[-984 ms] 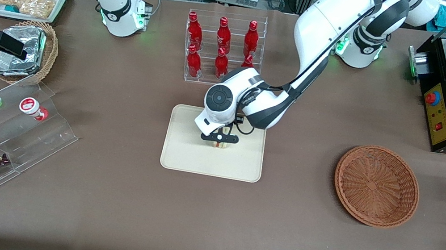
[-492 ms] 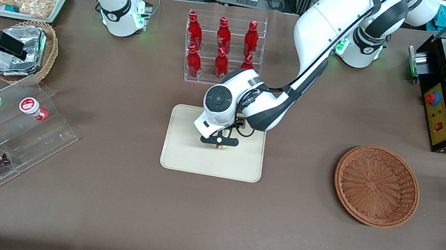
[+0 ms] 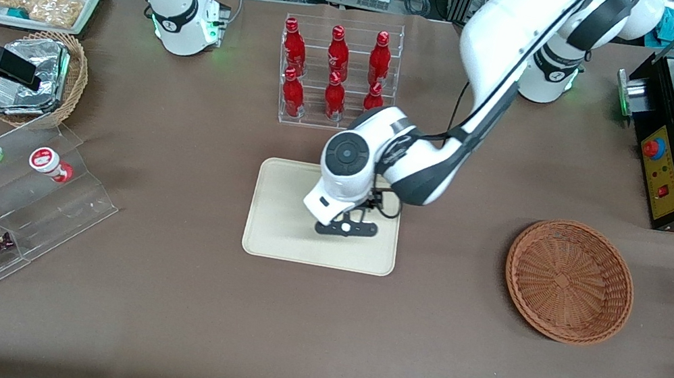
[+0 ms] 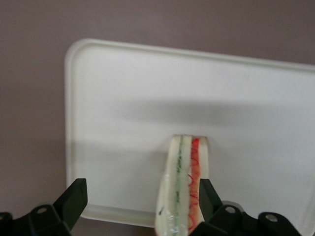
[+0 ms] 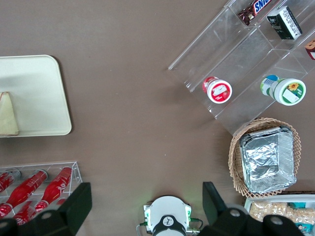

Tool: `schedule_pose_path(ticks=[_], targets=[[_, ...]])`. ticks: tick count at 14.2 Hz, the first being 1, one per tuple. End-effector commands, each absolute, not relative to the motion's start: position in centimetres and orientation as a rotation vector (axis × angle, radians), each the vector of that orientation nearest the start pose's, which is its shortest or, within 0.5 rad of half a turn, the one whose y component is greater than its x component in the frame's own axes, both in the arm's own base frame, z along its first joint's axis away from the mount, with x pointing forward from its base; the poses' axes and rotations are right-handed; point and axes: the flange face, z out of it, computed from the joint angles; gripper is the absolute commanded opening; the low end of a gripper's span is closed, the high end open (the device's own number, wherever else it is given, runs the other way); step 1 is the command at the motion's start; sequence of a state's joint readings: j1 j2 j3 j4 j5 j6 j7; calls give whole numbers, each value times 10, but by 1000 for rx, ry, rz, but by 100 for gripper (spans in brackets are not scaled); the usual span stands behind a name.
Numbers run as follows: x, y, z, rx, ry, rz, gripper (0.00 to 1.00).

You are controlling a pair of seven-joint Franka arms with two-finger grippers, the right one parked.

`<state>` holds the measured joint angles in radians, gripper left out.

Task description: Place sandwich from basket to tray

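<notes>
The sandwich stands on its edge on the cream tray, its green and red filling layers showing between the white bread slices in the left wrist view. The gripper of the working left arm hangs over the tray, over the part nearer the basket's end, and hides the sandwich from the front camera. Its jaws are spread wide: one fingertip stands well clear of the sandwich, while the other fingertip sits just beside the red-filling side, and whether it touches cannot be told. In the right wrist view the sandwich shows as a pale triangle lying inside the tray. The wide reddish-brown wicker basket sits on the brown surface well apart from the tray, toward the working arm's end. A clear rack of red bottles stands farther from the front camera than the tray.
</notes>
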<state>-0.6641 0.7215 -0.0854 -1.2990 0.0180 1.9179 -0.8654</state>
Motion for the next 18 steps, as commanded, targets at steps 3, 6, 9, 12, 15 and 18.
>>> schedule_pose_path(ticks=[3, 6, 9, 12, 15, 18], targets=[[577, -380, 398, -3092, -308, 168, 100], [592, -299, 440, -3083, -256, 291, 100], [587, -219, 494, -3062, -147, 414, 100], [574, -157, 537, -3045, -118, 483, 100], [556, -118, 567, -3016, -144, 520, 100], [543, -76, 592, -3024, -142, 547, 100]])
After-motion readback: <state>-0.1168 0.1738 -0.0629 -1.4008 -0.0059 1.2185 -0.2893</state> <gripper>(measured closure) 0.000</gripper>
